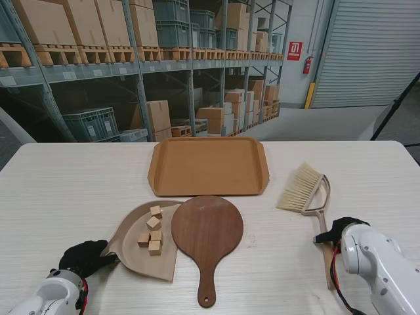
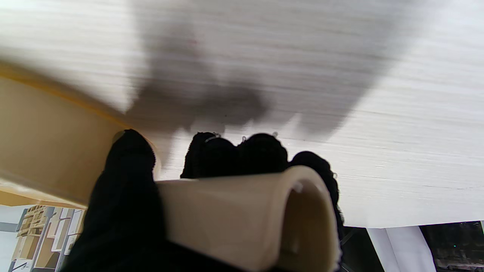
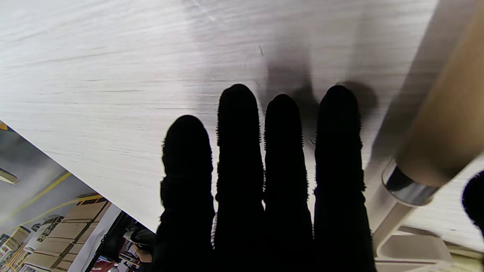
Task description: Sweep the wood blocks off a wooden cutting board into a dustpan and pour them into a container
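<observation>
A beige dustpan [image 1: 141, 246] lies left of the round dark wooden cutting board [image 1: 207, 230], holding several small wood blocks [image 1: 152, 234]. My left hand [image 1: 84, 258] in a black glove is shut on the dustpan's handle [image 2: 242, 215]. The brush [image 1: 305, 191] lies on the table to the right, bristles away from me, its wooden handle [image 3: 442, 139] running toward me. My right hand [image 1: 341, 230] has that handle between its thumb and fingers [image 3: 238, 158], the fingers stretched flat and apart from it. A tan tray [image 1: 209, 165] sits behind the board.
The pale wood-grain table [image 1: 65, 190] stretches wide on both sides. Warehouse shelving stands beyond its far edge.
</observation>
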Action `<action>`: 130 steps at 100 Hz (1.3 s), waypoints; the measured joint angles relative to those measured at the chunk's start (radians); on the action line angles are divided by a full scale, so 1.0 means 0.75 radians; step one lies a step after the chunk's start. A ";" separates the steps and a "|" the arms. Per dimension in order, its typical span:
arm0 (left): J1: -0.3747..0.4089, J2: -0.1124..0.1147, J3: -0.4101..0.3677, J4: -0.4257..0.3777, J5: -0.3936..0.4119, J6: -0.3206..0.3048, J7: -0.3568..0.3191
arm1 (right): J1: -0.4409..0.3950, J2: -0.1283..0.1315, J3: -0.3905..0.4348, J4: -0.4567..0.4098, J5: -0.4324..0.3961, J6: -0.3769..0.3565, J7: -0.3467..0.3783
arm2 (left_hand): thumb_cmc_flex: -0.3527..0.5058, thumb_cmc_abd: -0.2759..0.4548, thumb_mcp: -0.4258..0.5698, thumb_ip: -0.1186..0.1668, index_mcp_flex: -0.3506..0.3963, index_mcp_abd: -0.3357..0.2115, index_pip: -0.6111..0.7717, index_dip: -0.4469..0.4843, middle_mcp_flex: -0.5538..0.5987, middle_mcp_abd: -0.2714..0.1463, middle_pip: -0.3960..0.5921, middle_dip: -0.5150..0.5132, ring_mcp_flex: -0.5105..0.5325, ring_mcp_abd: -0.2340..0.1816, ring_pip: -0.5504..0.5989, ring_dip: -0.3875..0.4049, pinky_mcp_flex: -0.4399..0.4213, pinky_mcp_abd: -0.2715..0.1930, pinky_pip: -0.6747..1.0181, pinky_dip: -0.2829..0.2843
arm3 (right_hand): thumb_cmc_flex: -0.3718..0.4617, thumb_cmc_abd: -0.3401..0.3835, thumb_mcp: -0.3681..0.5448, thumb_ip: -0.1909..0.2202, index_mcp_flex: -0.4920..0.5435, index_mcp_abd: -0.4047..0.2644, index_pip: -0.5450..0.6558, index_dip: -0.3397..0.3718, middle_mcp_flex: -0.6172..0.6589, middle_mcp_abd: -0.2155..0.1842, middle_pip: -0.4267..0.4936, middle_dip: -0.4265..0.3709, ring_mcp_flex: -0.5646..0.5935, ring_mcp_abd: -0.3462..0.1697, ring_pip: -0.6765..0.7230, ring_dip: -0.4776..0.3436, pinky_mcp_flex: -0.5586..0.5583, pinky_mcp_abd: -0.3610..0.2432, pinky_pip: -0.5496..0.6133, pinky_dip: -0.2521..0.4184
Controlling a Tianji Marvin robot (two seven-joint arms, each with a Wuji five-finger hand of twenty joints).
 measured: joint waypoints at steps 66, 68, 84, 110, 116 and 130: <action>0.001 -0.001 -0.001 -0.001 0.000 0.000 0.001 | -0.047 -0.011 0.045 -0.020 -0.024 -0.014 -0.080 | 0.000 0.000 0.000 0.000 0.000 0.000 0.000 0.000 0.000 0.000 -0.001 0.000 0.000 0.000 0.000 0.000 0.000 0.000 0.000 0.000 | 0.029 -0.032 -0.011 -0.002 0.001 0.008 -0.093 0.001 0.027 0.011 0.000 0.000 0.000 0.011 0.030 0.016 -0.001 0.000 0.003 0.000; 0.001 -0.001 -0.001 -0.001 0.000 0.000 0.001 | -0.053 -0.012 0.049 -0.024 -0.028 -0.017 -0.094 | 0.000 0.000 0.000 0.000 0.000 0.000 0.000 0.000 0.000 0.000 -0.001 0.000 0.000 0.000 0.000 0.000 0.000 0.000 0.000 0.000 | 0.029 -0.032 -0.011 -0.002 0.000 0.008 -0.096 0.001 0.027 0.011 0.000 0.000 0.000 0.011 0.030 0.016 -0.001 0.000 0.003 0.000; 0.002 -0.001 -0.001 -0.001 0.000 0.000 0.001 | -0.106 -0.026 0.099 -0.068 -0.057 -0.037 -0.200 | 0.000 0.000 0.000 0.000 0.000 0.000 0.000 0.000 0.000 0.000 -0.002 0.000 0.000 0.000 -0.001 0.000 0.000 0.000 0.000 0.000 | 0.053 -0.049 -0.010 -0.002 0.000 0.008 -0.106 0.001 0.027 0.012 0.000 -0.001 0.000 0.012 0.030 0.016 -0.003 0.000 0.003 0.000; 0.001 -0.001 -0.001 0.000 -0.003 0.000 0.001 | -0.165 -0.038 0.147 -0.137 -0.033 -0.091 -0.420 | 0.000 0.000 0.000 0.000 0.000 0.000 0.000 0.000 0.000 0.000 -0.002 0.000 0.000 0.000 -0.001 0.000 0.000 0.000 0.000 0.000 | 0.054 -0.078 -0.010 -0.002 0.000 0.008 -0.106 0.001 0.027 0.012 0.000 -0.001 0.000 0.013 0.028 0.016 -0.003 0.000 0.003 0.000; 0.001 -0.001 -0.001 0.000 -0.003 0.000 0.001 | -0.167 -0.040 0.147 -0.145 0.002 -0.104 -0.473 | 0.000 0.000 0.000 0.000 0.000 0.000 0.000 0.000 0.000 0.000 -0.002 0.000 0.000 0.000 -0.001 0.000 0.000 0.000 0.000 0.000 | 0.054 -0.083 -0.010 -0.002 0.000 0.008 -0.107 0.001 0.027 0.012 0.000 -0.001 0.000 0.013 0.028 0.016 -0.003 0.000 0.003 0.000; 0.001 -0.001 -0.001 0.000 -0.005 0.000 0.002 | -0.157 -0.046 0.135 -0.159 0.138 -0.131 -0.567 | 0.000 0.000 0.000 0.000 0.000 0.000 0.000 0.000 0.000 0.000 -0.002 0.000 0.000 0.000 -0.001 0.000 0.000 0.000 0.000 0.000 | 0.068 -0.096 -0.007 -0.002 -0.001 0.014 -0.122 0.001 0.026 0.016 0.000 -0.001 0.000 0.018 -0.005 0.016 -0.015 0.005 0.001 0.000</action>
